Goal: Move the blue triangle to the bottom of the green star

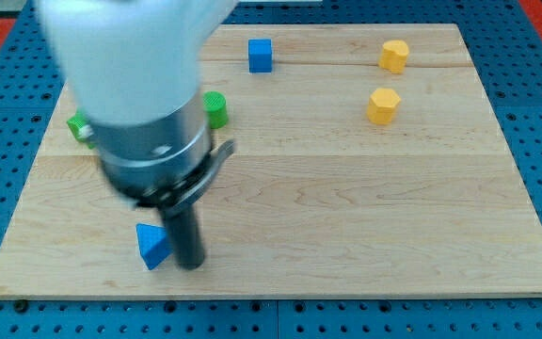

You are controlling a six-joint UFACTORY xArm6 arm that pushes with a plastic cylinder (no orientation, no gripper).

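My tip [190, 265] sits low on the tabletop [346, 217], near the view's bottom edge and toward the view's left. There are no jaws on this arm, only the straight dark rod, so nothing opens, closes or grips.

The blue triangle [152, 246] lies just at the view's left of my tip, touching the rod or very nearly so; the exact gap cannot be made out. It is the block nearest the view's bottom edge.

Above my tip, toward the view's top, the arm's grey housing [153, 155] and its blurred white body hide much of the left part of the board. A green block [215, 109] shows at the housing's right edge, up and slightly to the view's right of my tip. A second green block [80, 125] peeks out at the housing's left edge, up and to the view's left of my tip. Both are partly hidden, but the left one is the star. Both stand well apart from the blue triangle.

Farther up, a blue cube [260, 55] rests near the view's top edge, to the right of my tip. Far to the view's right stand two yellow blocks: one [382, 104] lower, the other [394, 56] near the top edge. The lower one is a hexagon, the other a heart.
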